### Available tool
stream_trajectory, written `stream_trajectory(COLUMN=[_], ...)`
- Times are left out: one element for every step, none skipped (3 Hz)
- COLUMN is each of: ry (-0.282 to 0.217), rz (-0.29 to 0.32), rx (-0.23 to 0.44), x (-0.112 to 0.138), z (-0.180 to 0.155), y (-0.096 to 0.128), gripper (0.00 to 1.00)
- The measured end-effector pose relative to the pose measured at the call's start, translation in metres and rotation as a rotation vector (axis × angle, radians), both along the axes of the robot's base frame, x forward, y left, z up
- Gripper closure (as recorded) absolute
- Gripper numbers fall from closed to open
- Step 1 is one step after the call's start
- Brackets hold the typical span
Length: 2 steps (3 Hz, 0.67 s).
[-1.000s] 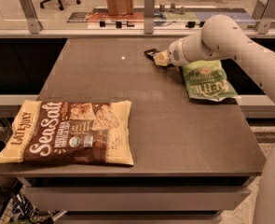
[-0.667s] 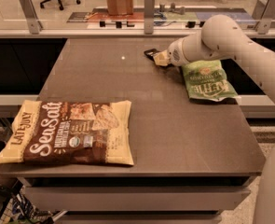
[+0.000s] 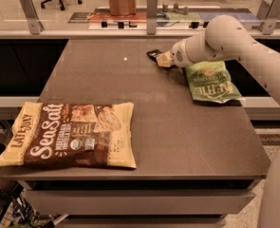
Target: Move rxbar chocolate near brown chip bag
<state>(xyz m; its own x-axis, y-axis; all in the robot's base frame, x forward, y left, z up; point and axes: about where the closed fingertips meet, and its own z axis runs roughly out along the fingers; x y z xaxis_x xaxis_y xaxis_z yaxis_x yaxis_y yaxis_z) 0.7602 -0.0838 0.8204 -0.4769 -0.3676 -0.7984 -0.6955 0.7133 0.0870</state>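
The brown chip bag [image 3: 69, 135] lies flat at the table's front left, dark brown with cream-yellow edges and "Sea Salt" lettering. The rxbar chocolate [image 3: 153, 54] is a small black bar at the table's far middle; only its left end shows past the gripper. My gripper [image 3: 162, 59] reaches in from the right on a white arm and sits right at the bar, its tips low at the table top. The bar is far from the brown bag.
A green chip bag [image 3: 210, 81] lies at the table's right side, just under my arm [image 3: 225, 37]. The table's front edge [image 3: 139, 177] is near the brown bag. A glass rail with posts [image 3: 152, 6] runs behind the table.
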Motion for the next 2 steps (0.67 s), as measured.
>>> stream_trajectory(ry=[0.000, 0.000], rz=[0.000, 0.000], rx=[0.000, 0.000], x=[0.0000, -0.0001], z=[0.0001, 0.0003], y=[0.0000, -0.0001], gripper=[1.00, 1.00])
